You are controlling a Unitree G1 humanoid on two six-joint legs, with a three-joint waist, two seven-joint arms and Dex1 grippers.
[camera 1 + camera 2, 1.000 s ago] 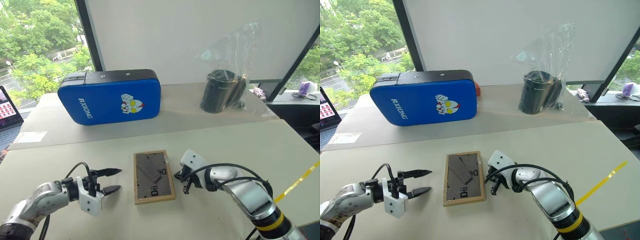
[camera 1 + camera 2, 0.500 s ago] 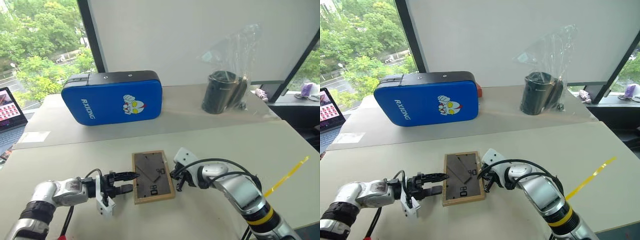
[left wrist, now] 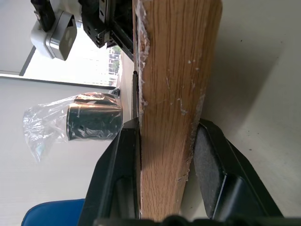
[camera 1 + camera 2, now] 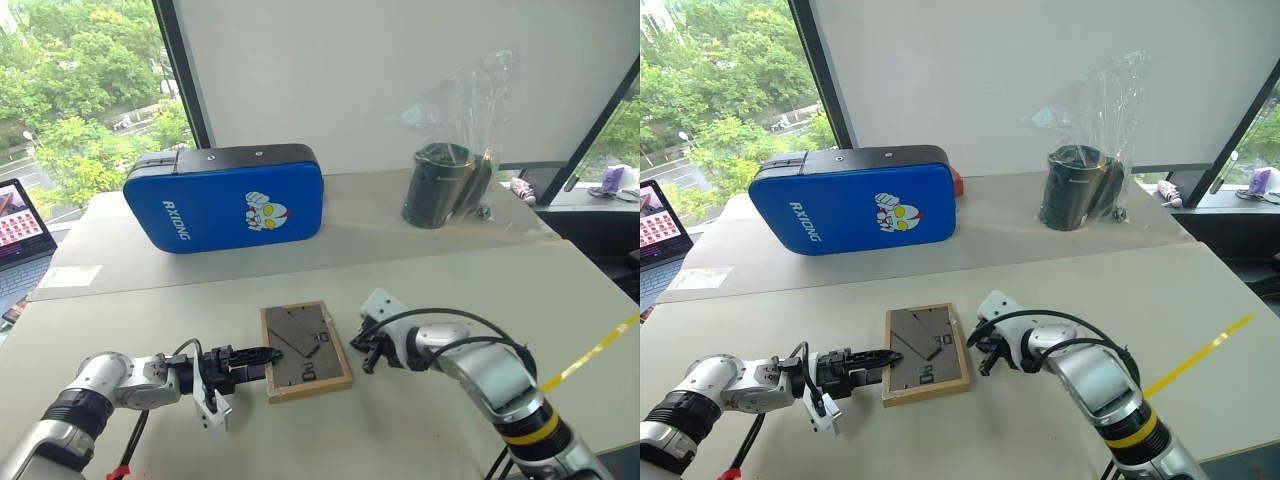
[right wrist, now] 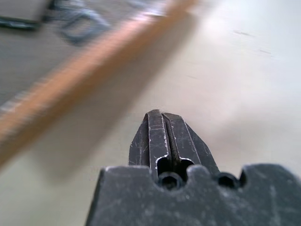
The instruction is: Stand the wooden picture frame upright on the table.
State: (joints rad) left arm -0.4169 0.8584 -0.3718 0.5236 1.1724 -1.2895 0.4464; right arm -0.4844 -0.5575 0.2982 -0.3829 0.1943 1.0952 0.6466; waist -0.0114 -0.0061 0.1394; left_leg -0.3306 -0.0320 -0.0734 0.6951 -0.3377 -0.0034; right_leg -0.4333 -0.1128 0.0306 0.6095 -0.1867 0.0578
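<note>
The wooden picture frame [image 4: 305, 350] lies back-up on the table [image 4: 470, 290], its dark back and fold-out stand facing up. My left gripper [image 4: 265, 362] reaches in from the left and is shut on the frame's left edge. In the left wrist view the light-wood edge [image 3: 171, 94] sits between the two black fingers [image 3: 120, 160]. My right gripper [image 4: 365, 363] is shut with nothing in it, just off the frame's right edge. In the right wrist view its closed fingertips [image 5: 162, 125] point at the tabletop beside the wooden edge [image 5: 70, 80].
A large blue padded case [image 4: 225, 200] stands behind the frame on the raised back part of the table. A black cylinder in a clear plastic bag [image 4: 445, 185] stands at the back right. A laptop [image 4: 18, 215] shows at the left edge and a yellow strip [image 4: 595, 350] at the right.
My left gripper moved right from open beside the frame and closed on its left edge. My right gripper drew slightly away from the frame's right edge.
</note>
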